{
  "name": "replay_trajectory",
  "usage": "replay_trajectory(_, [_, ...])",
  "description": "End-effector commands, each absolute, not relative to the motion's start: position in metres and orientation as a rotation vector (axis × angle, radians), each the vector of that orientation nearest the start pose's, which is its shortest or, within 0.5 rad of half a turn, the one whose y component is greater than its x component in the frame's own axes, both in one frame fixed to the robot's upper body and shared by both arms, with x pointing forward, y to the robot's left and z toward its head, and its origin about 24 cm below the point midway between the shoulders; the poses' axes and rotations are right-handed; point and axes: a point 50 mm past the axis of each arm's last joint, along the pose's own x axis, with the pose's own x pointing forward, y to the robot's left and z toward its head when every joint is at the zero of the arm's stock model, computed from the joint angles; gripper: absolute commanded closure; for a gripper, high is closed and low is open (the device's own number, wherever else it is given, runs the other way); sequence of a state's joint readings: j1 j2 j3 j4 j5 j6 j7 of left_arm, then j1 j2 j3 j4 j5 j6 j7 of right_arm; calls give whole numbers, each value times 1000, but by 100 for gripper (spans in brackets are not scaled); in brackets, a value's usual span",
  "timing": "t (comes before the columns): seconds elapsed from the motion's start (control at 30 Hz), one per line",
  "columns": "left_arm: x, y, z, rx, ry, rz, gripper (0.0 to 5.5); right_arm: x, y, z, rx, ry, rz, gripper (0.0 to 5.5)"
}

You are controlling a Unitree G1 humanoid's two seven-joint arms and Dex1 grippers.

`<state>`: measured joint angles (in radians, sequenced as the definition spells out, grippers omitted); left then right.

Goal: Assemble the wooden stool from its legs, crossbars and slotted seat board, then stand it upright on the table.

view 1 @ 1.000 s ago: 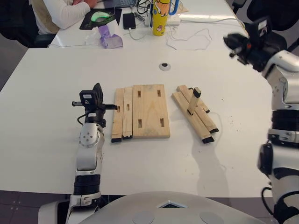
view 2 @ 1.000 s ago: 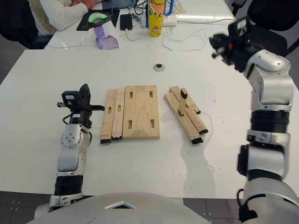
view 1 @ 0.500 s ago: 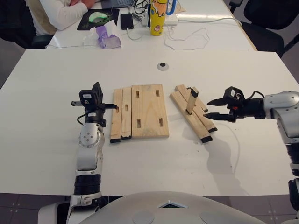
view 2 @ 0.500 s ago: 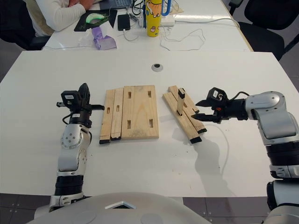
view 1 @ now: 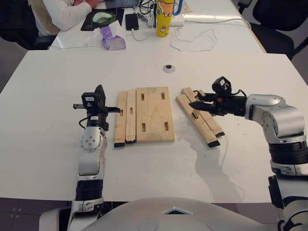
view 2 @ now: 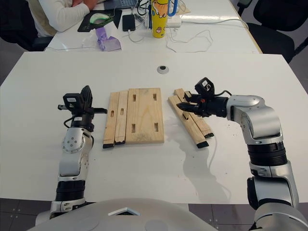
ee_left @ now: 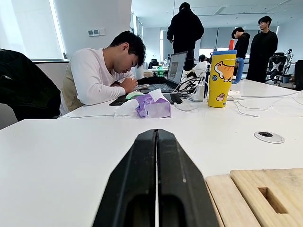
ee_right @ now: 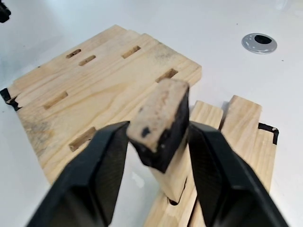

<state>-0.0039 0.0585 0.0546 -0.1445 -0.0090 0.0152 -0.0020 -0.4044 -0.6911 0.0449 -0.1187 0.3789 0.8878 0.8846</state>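
The slotted seat board (view 1: 154, 114) lies flat mid-table, with two narrower slotted boards (view 1: 125, 118) against its left side. To its right, several legs and crossbars (view 1: 206, 124) lie in a slanted pile, and one short dark-tipped piece (ee_right: 161, 118) stands upright from them. My right gripper (view 1: 194, 105) is open at that piece. One finger (ee_right: 102, 165) is close on each side of it, and I cannot tell if they touch. My left gripper (view 1: 115, 109) is shut on nothing and hovers by the left boards. Its closed fingers (ee_left: 156, 179) point across the table.
A round cable grommet (view 1: 168, 68) sits behind the boards. On the far desk are a yellow cup (view 1: 164, 18), a purple tissue pack (view 1: 113, 39), loose cables (view 1: 195, 38) and a seated person's sleeve (view 1: 67, 14). Bare white tabletop (view 1: 159, 168) lies in front.
My right arm swung down from high at the back right to the pile, and its open gripper moved left around the upright piece. The left arm and the boards stayed put.
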Motion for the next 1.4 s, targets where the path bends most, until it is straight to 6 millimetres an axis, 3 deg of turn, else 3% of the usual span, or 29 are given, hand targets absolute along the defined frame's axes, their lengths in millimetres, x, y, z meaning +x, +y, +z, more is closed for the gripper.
replay_trajectory(0.03, [255,172,77,61,-132,44,550,289,-204,139,-181,500,830,407])
replay_trajectory(0.3, [258,172,79,63,-138,38,550,299,-203,149,-158,440,773,507])
replay_trajectory(0.47, [259,171,79,65,-140,35,550,310,-202,161,-123,371,718,508])
replay_trajectory(0.57, [259,171,80,64,-143,32,550,320,-200,180,-107,260,673,508])
replay_trajectory(0.67, [261,170,83,33,-149,28,550,323,-187,214,-15,73,716,508])
replay_trajectory(0.73, [263,166,87,-67,-137,3,550,317,-176,231,32,-12,796,508])
replay_trajectory(0.83, [266,155,91,-463,-47,-118,550,304,-159,237,-42,-76,921,508])
replay_trajectory(0.9, [261,143,98,-703,-6,-261,516,298,-151,234,-125,-104,965,508])
replay_trajectory(1.0, [255,133,113,-894,4,-404,477,293,-144,227,-221,-139,983,508])
replay_trajectory(1.13, [252,122,122,-961,49,-505,415,289,-138,223,-253,-188,1019,508])
replay_trajectory(1.4, [254,124,127,-994,70,-514,288,281,-132,223,-262,-214,1092,508])
